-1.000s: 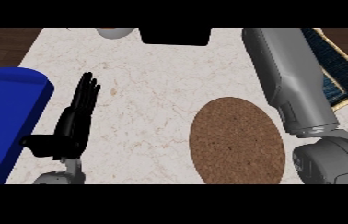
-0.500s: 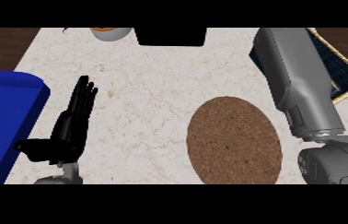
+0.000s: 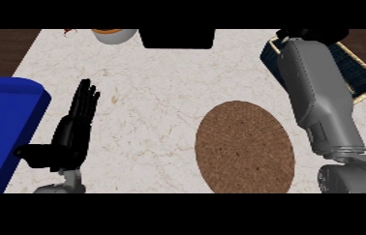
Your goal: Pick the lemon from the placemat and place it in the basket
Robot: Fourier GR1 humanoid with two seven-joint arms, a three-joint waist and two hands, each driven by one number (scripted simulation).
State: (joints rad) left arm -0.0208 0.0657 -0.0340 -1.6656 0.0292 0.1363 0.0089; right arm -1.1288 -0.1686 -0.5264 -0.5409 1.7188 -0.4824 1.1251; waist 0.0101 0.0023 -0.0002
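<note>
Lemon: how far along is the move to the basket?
Pickup looks done: the placemat shows no lemon. In hand: the right forearm stretches over the basket, right hand at its far side; the lemon is hidden, so release is unconfirmed. Remaining: confirm the drop, withdraw. Left hand rests open, lower left.

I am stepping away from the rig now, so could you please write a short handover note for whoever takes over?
Left hand: open, resting fingers-up at the left of the counter, holding nothing.
Right hand: stretched out over the basket at the upper right, mostly hidden; cannot tell whether it holds anything.
The lemon shows nowhere; none lies on the placemat.
Done: lemon apparently lifted off the placemat.
Left: confirm it ends up in the basket, then draw the right arm back.
</note>
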